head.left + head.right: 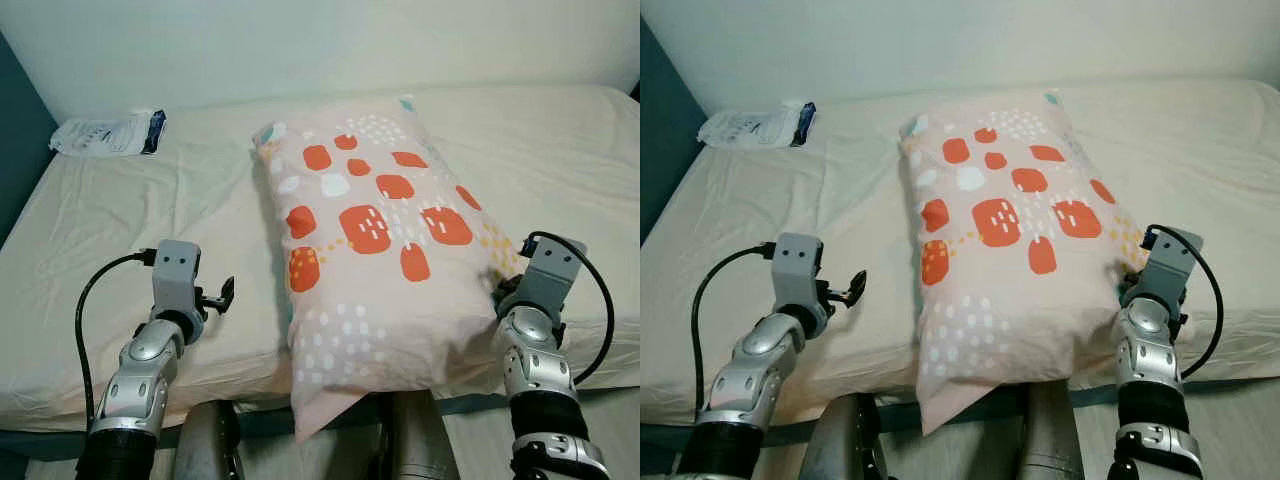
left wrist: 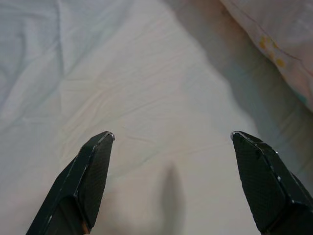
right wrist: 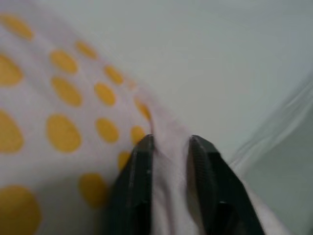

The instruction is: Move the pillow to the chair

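Cream sheeting covers the bed (image 1: 120, 230), which runs across the whole width ahead and meets a pale wall behind, with a dark teal surface at the robot's far left. No chair can be made out from this position, so the carry will likely need a turn away from the bed.

On the bed lies the pillow (image 1: 370, 250), pinkish with orange, white and yellow patches. Its long axis runs away from the robot and slightly to its left, and its near corner overhangs the bed's front edge between the two arms. A white plastic packet (image 1: 108, 133) lies well apart near the far left corner of the mattress.

The right gripper (image 3: 168, 147) is at the pillow's near right edge, its fingers drawn close together with a fold of the yellow-dotted cover pinched between them. The left gripper (image 2: 171, 139) hovers over bare sheet with its fingers spread wide and nothing in them; the pillow's left edge lies just to its right, near but not touching. That sideways gap looks set to stay open, with the right gripper lifting the pillow on its own.
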Controlling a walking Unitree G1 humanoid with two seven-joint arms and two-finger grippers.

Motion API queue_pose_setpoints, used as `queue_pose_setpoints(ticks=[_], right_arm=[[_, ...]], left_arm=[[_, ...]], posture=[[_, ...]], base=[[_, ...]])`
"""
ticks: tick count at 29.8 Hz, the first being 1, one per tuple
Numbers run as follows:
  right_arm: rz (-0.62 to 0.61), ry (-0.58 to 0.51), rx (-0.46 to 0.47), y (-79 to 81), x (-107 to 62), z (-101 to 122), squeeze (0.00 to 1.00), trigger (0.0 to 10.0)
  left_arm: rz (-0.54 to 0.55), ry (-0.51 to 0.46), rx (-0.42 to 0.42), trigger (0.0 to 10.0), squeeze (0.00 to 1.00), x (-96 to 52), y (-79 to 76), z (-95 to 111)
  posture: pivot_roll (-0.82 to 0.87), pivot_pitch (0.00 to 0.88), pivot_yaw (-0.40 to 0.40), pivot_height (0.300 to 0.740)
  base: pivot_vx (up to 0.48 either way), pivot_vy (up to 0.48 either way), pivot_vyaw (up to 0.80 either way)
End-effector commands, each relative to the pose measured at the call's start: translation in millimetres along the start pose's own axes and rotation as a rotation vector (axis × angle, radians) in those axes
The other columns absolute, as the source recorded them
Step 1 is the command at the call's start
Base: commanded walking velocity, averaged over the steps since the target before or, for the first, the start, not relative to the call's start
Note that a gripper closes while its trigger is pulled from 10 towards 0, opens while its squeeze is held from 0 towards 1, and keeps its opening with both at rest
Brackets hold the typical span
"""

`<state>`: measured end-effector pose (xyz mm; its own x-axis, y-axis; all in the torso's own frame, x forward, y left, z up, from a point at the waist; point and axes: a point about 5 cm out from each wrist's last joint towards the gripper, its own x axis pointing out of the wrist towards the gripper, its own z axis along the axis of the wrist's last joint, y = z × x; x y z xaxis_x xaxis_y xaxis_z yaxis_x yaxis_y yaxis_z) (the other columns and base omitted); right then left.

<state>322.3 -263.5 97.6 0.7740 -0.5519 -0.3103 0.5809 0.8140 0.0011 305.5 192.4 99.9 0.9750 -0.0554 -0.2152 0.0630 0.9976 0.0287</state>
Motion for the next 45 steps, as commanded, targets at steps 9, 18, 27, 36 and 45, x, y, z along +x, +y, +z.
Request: queue_pose_setpoints(ticks=[9,18,27,36,45], right_arm=[[0.3,0.197,0.139,44.8,-16.1,-28.4,0.0,0.0],[0.67,0.243,0.1,111.9,-44.4,-21.0,0.0,0.0],[1.095,0.28,0.11,186.7,-113.9,-7.8,0.0,0.0],[1.415,0.242,0.194,233.7,-182.6,22.6,0.0,0.0],[1.563,-0.119,0.572,227.5,-210.0,131.7,0.0,0.0]], left_arm=[[0.036,0.012,0.018,10.0,0.0,-1.1,8.8,-1.5],[0.099,-0.006,0.082,10.0,0.0,1.4,27.0,4.7],[0.303,-0.105,0.088,10.0,0.0,-0.1,83.8,38.5],[0.375,-0.259,-0.097,10.0,0.0,-6.9,127.0,87.7],[0.326,-0.303,-0.127,10.0,0.0,-0.6,119.3,94.7]], posture=[[0.0,0.126,0.004,0.536],[-0.01,0.123,0.015,0.536],[0.0,0.123,0.018,0.536],[0.01,0.118,0.023,0.536],[0.01,0.112,0.021,0.536]], base=[[0.0,0.0,0.0],[0.0,0.0,0.0],[0.0,0.0,0.0],[0.0,0.0,0.0],[0.0,0.0,0.0]])
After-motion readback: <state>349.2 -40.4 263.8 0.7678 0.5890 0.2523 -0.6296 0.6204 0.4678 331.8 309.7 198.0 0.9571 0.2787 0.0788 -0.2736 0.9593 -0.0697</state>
